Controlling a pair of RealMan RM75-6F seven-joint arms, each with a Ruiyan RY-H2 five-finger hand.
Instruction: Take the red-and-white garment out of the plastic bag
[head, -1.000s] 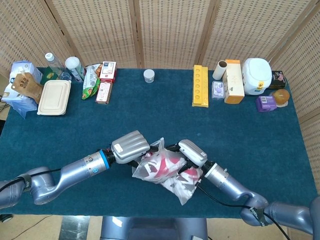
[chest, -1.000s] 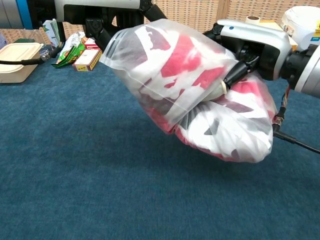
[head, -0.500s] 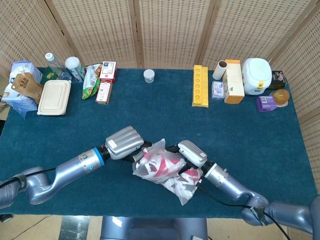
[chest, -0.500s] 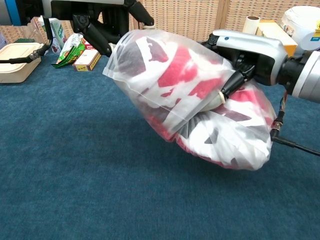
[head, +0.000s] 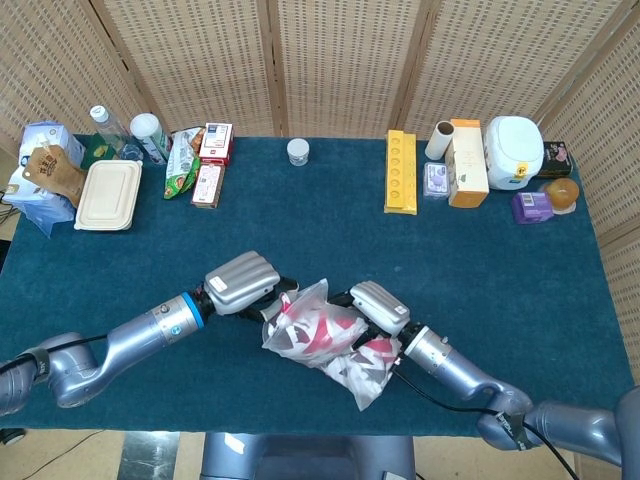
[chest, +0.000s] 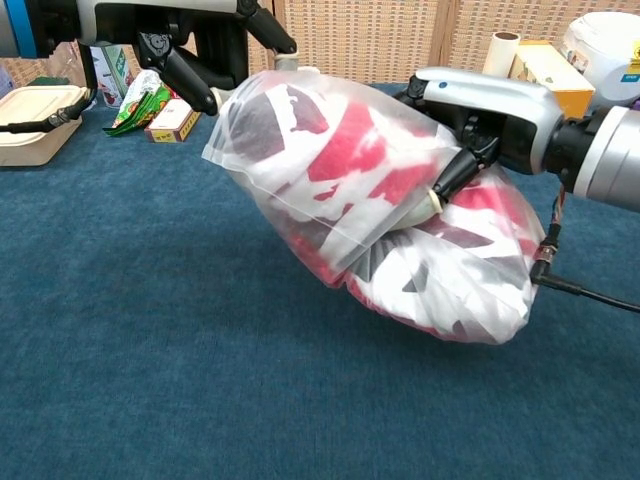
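Bag (chest: 330, 170) with bunched red-and-white garment (chest: 440, 270) held above desk (chest: 150, 330), long axis slanting upper-left to lower-right. Left hand (chest: 205, 45) pinches bag corner; right hand (chest: 480, 110) grips its middle.

From my head camera: a table (head: 480, 260) draped in deep teal cloth stands before tall woven wicker screen panels (head: 330, 65) in dark frames, under even indoor light, pale floor at its edges
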